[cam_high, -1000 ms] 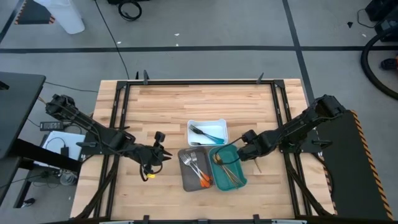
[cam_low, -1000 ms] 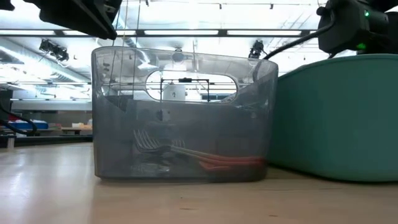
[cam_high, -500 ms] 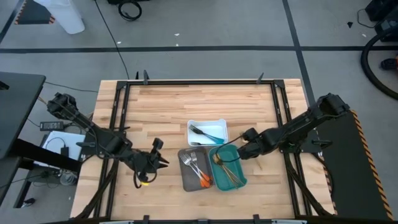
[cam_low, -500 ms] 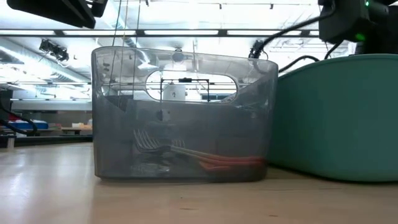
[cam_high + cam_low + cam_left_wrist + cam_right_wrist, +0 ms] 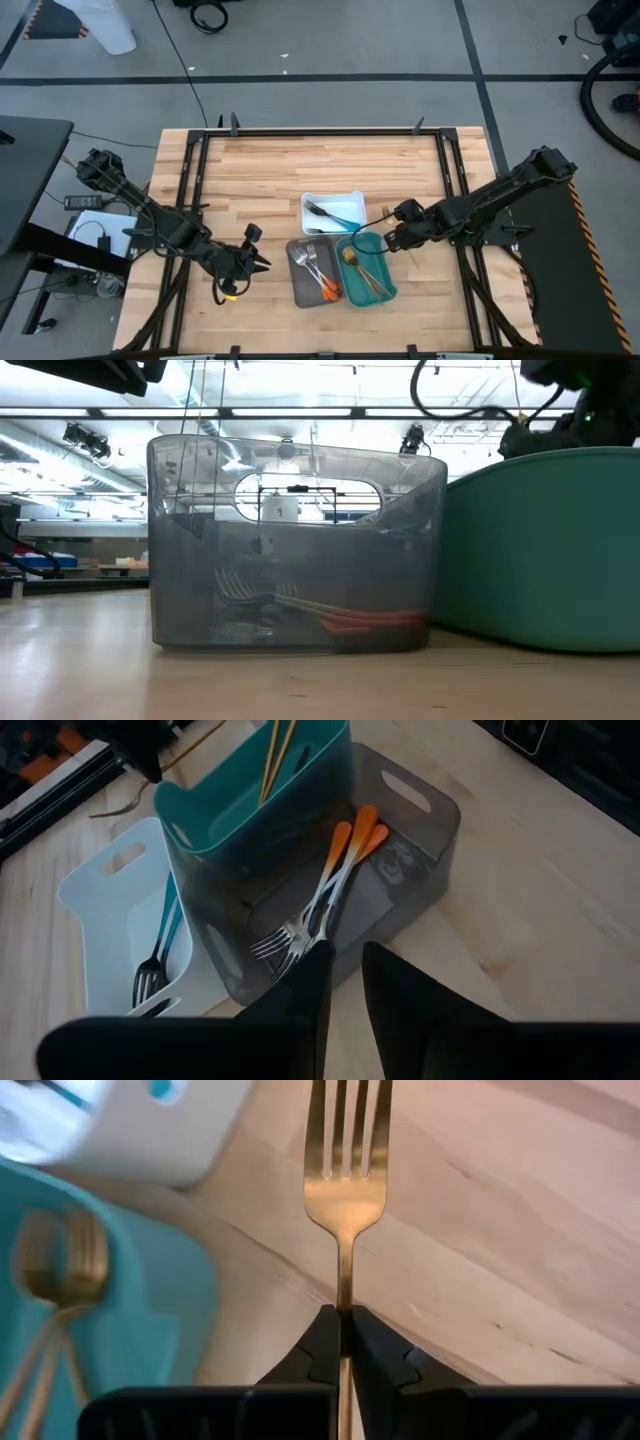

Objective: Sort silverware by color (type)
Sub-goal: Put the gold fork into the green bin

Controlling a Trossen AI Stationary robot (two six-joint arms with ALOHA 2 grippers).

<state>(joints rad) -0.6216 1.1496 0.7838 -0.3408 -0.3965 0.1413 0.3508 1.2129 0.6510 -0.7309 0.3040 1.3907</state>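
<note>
lifted since before, right end effector point(image 5: 343, 1342) pinches gold fork point(image 5: 345, 1175); left end effector point(image 5: 343, 985) seemingly narrow, empty.

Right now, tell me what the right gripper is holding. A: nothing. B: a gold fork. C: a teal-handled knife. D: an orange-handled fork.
B: the right wrist view shows the right gripper shut on the thin handle of a gold fork, tines pointing away over the wooden table, beside the teal tray.
</note>
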